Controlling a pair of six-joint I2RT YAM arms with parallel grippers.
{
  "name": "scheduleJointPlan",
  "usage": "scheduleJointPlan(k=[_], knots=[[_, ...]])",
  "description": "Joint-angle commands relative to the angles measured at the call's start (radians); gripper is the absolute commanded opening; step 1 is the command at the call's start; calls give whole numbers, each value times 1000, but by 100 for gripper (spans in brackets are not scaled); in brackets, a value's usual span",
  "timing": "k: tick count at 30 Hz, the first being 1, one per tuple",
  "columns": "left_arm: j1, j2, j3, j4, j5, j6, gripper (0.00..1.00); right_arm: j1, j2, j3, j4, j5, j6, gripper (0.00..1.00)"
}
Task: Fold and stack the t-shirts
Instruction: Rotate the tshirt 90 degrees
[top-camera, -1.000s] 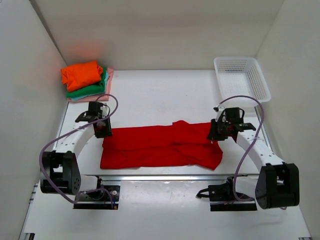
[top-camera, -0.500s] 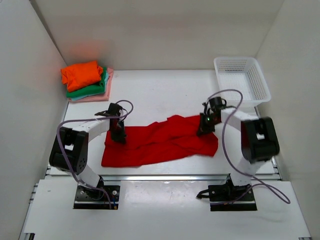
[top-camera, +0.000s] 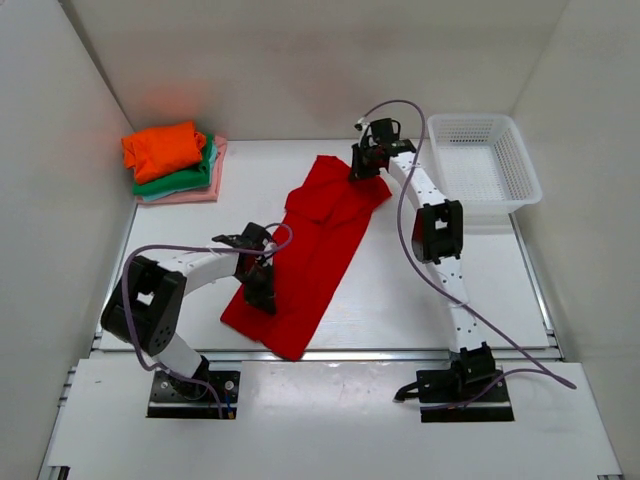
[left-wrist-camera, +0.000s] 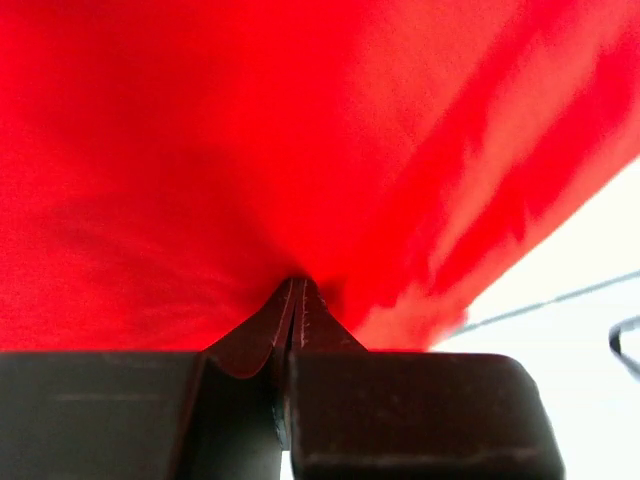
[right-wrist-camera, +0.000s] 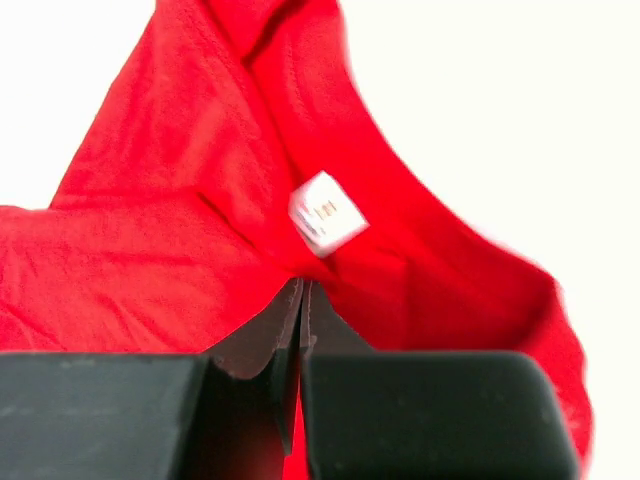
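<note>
The large red t-shirt (top-camera: 318, 240) lies stretched in a long diagonal band from the far middle of the table to the near left. My right gripper (top-camera: 360, 170) is shut on its far end, near the collar, where a white label (right-wrist-camera: 327, 213) shows beside the red cloth (right-wrist-camera: 150, 260). My left gripper (top-camera: 262, 298) is shut on the shirt's near left edge, and red cloth (left-wrist-camera: 250, 150) fills the left wrist view. The orange t-shirt (top-camera: 163, 148) lies folded on the green one (top-camera: 185, 180) and the pale pink one (top-camera: 214, 188) at the far left.
A white mesh basket (top-camera: 484, 160) stands at the far right, next to the right arm's reach. White walls close in the table on the left, back and right. A metal rail (top-camera: 330, 352) runs along the table's near edge.
Both grippers now hold the red shirt. The right one swung far back and to the left and the left one moved right and nearer, turning the shirt from a crosswise band into a diagonal one.
</note>
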Motion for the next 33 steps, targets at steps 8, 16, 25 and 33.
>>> scheduleJointPlan(k=[8, 16, 25, 33], knots=[[87, -203, 100, -30, 313, -81, 11, 57, -574, -529, 180, 84, -92, 3], [184, -215, -35, -11, 143, -30, 12, 296, -1004, -1289, 448, 86, 46, 0], [136, -258, -242, 156, 23, -133, 11, 549, -992, -1554, 658, 6, 222, 0], [40, -227, -313, 186, 71, -171, 10, 565, -906, -1649, 534, -16, 189, 0]])
